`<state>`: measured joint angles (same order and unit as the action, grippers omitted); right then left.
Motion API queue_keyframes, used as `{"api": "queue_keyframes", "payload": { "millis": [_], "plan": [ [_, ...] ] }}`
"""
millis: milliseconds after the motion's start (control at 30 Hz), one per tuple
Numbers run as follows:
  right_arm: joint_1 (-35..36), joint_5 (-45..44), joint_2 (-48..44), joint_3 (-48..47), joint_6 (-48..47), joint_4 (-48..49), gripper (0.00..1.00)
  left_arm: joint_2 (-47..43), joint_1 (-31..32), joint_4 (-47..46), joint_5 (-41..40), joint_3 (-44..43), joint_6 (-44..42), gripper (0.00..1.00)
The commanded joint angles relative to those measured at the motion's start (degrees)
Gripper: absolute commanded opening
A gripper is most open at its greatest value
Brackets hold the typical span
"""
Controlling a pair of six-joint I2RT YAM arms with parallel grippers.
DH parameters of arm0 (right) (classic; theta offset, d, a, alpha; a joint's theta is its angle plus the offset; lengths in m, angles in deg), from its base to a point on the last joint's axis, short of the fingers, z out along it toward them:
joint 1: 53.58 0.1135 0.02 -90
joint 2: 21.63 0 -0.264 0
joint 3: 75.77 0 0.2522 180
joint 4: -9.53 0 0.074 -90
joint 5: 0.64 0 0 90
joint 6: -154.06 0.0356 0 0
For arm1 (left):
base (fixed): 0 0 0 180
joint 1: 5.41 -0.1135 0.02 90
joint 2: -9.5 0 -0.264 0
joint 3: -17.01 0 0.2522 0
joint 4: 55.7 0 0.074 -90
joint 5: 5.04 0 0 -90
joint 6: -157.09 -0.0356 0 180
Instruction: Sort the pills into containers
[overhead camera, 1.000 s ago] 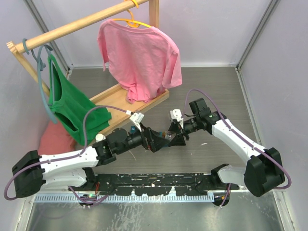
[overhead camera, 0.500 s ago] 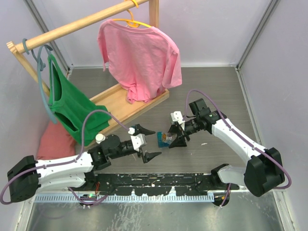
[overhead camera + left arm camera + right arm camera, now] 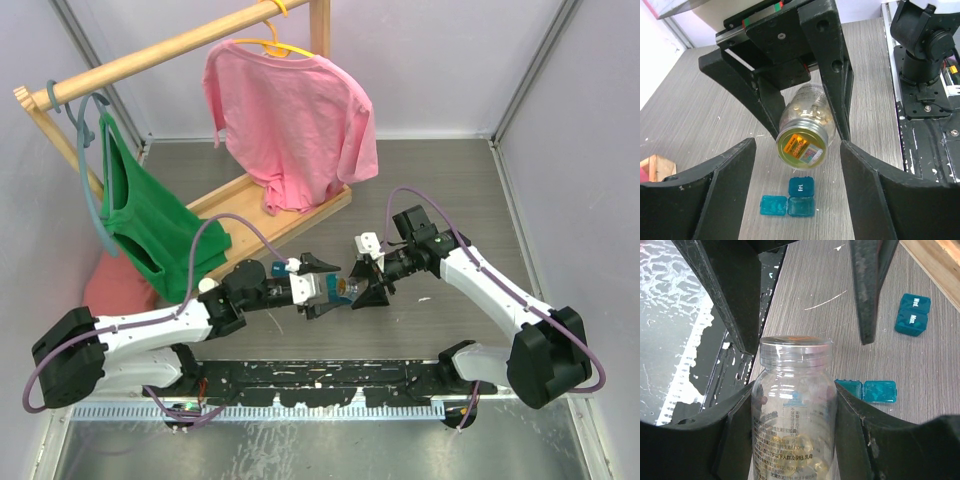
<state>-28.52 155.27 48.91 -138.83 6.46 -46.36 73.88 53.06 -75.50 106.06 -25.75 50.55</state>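
Grey wood-grain table (image 3: 450, 180), clothes rack (image 3: 150, 55) at far left; lid-removal step judged in hand.
Observed right gripper (image 3: 365, 285) clamped on clear pill bottle (image 3: 795, 410), held level above table centre. Noted left gripper (image 3: 325, 287) spread wide either side of the lid (image 3: 802, 146), not yet gripping. Located containers (image 3: 788, 205) on table just beneath, some flaps open. Next move calls for a square pinch on lid, then twisting off without spillage.

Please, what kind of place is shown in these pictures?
Probably a robotics lab test cell: left arm and right arm bolted to one table, plain white walls, a wooden clothes rack as prop.
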Motion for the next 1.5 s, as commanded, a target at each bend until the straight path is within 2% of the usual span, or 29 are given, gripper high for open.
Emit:
{"api": "queue_keyframes", "payload": {
  "millis": [0, 167, 567, 700, 867, 1000, 1133, 1233, 1300, 1333, 1400, 1467],
  "plan": [
    [0.1, 2.4, 0.1, -2.7, -1.4, -0.1, 0.01, 0.4, -0.3, -2.4, 2.7, -2.9, -1.2, 0.68],
    [0.1, 2.5, 0.2, -2.7, -1.6, -0.3, 0.01, 0.6, -0.3, -1.1, 3.9, -3.3, -0.5, 0.55],
    [0.1, 2.6, 0.2, -2.8, -1.7, -0.4, 0.01, 2.1, -0.3, -0.1, 4.6, -4.5, 0.4, 0.53],
    [0.1, 2.7, 0.1, -2.9, -1.7, -0.5, 0.01, 2.4, -0.4, 0.6, 4.7, -4.8, 1.1, 0.36],
    [0.1, 2.3, 0.1, -3.0, -1.6, -0.6, 0.01, 1.4, -0.4, 0.7, 3.8, -4.5, 5.8, 0.01],
    [0.1, 1.1, 0.4, -3.3, -0.1, 0.4, 0.01, -1.2, -0.4, -2.3, -2.6, -1.9, 21.3, 0.0],
    [0.1, 0.1, 0.5, -3.1, 2.9, 2.7, 0.01, -2.5, -0.4, -2.8, -13.7, -0.1, 50.3, 0.0],
    [0.1, -0.8, 0.8, -2.8, 4.5, 4.0, 0.01, -3.0, 3.0, -1.9, -29.3, 1.2, 73.2, 0.0],
    [0.1, -0.9, 0.9, -2.9, 4.8, 4.0, 0.01, -2.8, 7.8, 2.8, -37.6, -0.5, 79.8, 0.0],
    [0.1, -0.9, 1.0, -2.9, 4.8, 4.1, 0.01, -2.9, 9.3, 8.1, -40.2, -2.4, 82.5, 0.0],
    [0.2, -1.0, 0.9, -2.9, 4.9, 4.1, 0.01, -2.7, 10.2, 18.8, -42.3, -7.5, 85.3, 0.0],
    [0.2, -1.1, 0.7, -2.9, 5.0, 4.1, 0.01, -2.3, 10.6, 23.9, -43.6, -10.9, 85.9, 0.0]
  ]
}}
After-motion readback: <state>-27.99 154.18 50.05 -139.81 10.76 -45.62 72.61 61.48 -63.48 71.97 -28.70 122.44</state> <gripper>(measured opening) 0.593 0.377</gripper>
